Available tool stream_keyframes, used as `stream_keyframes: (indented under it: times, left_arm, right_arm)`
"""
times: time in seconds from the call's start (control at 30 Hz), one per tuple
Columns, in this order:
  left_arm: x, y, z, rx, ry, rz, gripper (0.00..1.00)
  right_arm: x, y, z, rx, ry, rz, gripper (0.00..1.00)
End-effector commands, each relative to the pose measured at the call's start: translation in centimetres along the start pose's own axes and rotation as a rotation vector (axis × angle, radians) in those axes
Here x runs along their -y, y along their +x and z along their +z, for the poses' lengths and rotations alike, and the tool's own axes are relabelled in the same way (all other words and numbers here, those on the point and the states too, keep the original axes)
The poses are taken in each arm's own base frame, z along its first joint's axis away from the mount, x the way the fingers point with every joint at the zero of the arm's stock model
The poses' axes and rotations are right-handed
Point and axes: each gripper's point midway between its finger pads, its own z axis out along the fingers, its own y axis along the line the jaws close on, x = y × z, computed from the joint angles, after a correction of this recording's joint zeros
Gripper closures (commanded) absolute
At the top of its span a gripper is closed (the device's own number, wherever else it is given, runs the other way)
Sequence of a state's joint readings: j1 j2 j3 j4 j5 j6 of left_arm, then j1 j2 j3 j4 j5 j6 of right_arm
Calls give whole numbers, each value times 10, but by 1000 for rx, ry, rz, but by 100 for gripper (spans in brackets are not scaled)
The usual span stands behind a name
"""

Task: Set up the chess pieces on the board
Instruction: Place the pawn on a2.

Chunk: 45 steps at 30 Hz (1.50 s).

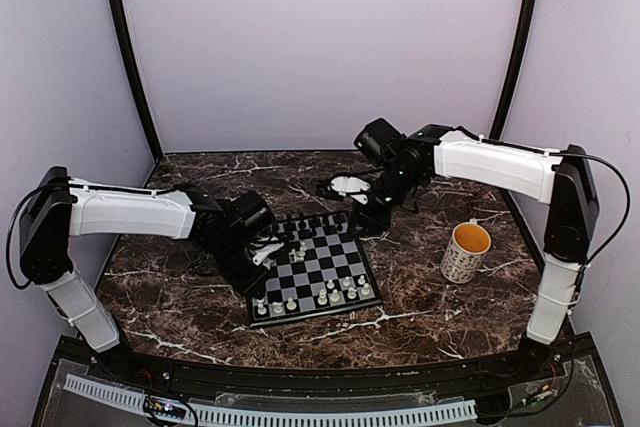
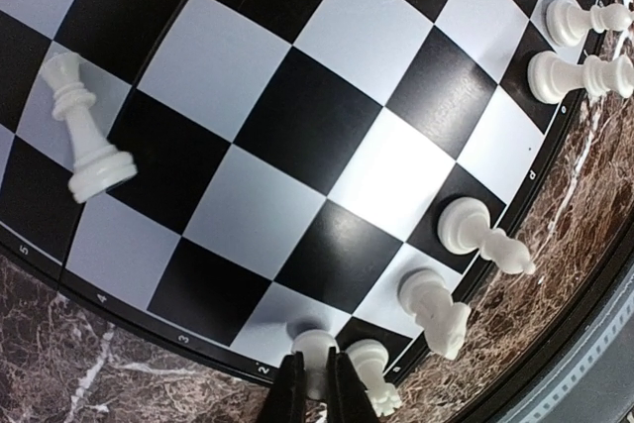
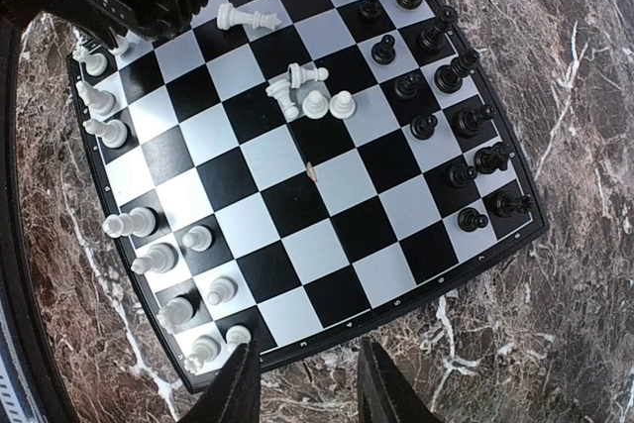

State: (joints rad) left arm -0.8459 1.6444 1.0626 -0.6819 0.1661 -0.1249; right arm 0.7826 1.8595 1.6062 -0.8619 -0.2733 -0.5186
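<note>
The board (image 1: 322, 269) lies mid-table, with black chess pieces (image 1: 318, 221) along its far rows and white ones (image 1: 312, 297) along its near rows. My left gripper (image 2: 315, 362) is shut on a white pawn (image 2: 315, 344) that stands on a white square at the board's edge, beside other white pieces (image 2: 474, 233). It shows at the board's left side in the top view (image 1: 262, 253). Three white pieces lie toppled. My right gripper (image 3: 309, 383) is open and empty above the table just off the board's edge (image 3: 416, 296). A few white pieces (image 3: 309, 96) cluster mid-board.
A white mug with an orange inside (image 1: 466, 251) stands on the marble table (image 1: 420, 322) right of the board. A white part of the right gripper shows behind the board. Curtain walls close in the back and sides.
</note>
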Motion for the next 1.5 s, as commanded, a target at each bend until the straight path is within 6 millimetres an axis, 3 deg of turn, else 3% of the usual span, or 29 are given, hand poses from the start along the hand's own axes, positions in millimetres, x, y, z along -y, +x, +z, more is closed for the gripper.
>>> stream_keyframes:
  times: [0.0, 0.33, 0.53, 1.0, 1.17, 1.3, 1.47]
  left_arm:
    - [2, 7, 5, -24, 4, 7, 97]
    - [-10, 2, 3, -6, -70, -11, 95]
    - [-6, 2, 5, -6, -48, -16, 90]
    - [-3, 3, 5, -12, -28, -11, 89]
    - [-3, 4, 4, -18, -31, -11, 83]
    - [-1, -2, -9, 9, -29, -3, 76]
    - [3, -33, -61, 149, -66, 36, 62]
  right_arm:
    - [0, -8, 0, 7, 6, -16, 66]
    - [-2, -7, 1, 1, 6, -21, 66]
    - [-3, -7, 3, -3, 7, -27, 66]
    - [-4, -6, 5, -13, 8, -30, 66]
    - [-4, -5, 6, -16, 7, -29, 65]
    - [-5, -6, 5, -14, 6, -30, 66]
    - [-5, -7, 1, -3, 6, -33, 65]
